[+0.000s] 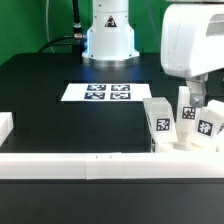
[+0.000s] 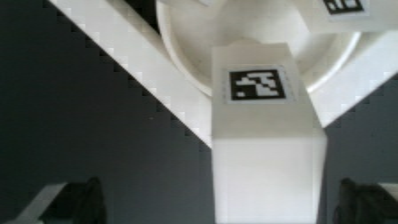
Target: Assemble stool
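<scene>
The stool's round white seat (image 2: pixel 210 35) lies against a white bar, and its rim (image 1: pixel 186 147) shows low at the exterior view's right. Three white tagged legs stand or lean there: one (image 1: pixel 158 122), one (image 1: pixel 187 113) and one (image 1: pixel 208 127). My gripper (image 1: pixel 195 98) hangs over the right leg, open. In the wrist view that leg (image 2: pixel 263 120) runs from the seat down between my dark fingers (image 2: pixel 68 203), with a gap on each side. My gripper (image 2: pixel 221 206) touches nothing. Another leg's tag (image 2: pixel 347 8) peeks in at the frame's edge.
The marker board (image 1: pixel 107 92) lies mid-table in front of the robot base (image 1: pixel 108 35). A long white bar (image 1: pixel 70 166) edges the table's front, and a short one (image 1: pixel 5 128) sits at the exterior view's left. In the wrist view a bar (image 2: pixel 125 62) crosses diagonally beside the seat.
</scene>
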`<action>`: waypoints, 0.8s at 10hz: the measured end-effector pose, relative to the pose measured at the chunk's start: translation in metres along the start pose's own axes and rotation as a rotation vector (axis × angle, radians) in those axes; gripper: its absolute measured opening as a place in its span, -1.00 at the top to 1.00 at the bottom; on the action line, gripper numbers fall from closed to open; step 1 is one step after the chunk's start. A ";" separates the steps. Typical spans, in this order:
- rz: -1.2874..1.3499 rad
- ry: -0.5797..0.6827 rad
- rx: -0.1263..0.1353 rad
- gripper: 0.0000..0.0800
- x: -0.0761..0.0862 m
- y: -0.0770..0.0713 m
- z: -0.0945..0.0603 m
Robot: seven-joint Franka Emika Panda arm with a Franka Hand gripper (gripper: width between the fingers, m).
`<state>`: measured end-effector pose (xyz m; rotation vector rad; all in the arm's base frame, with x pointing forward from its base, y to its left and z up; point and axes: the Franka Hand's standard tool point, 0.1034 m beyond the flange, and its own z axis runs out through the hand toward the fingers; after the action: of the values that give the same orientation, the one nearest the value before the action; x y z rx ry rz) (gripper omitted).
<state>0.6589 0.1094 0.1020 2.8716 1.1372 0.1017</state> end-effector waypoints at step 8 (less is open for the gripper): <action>0.080 -0.034 0.018 -0.33 -0.004 -0.014 0.017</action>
<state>0.6483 0.1165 0.0840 2.9226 1.0233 0.0456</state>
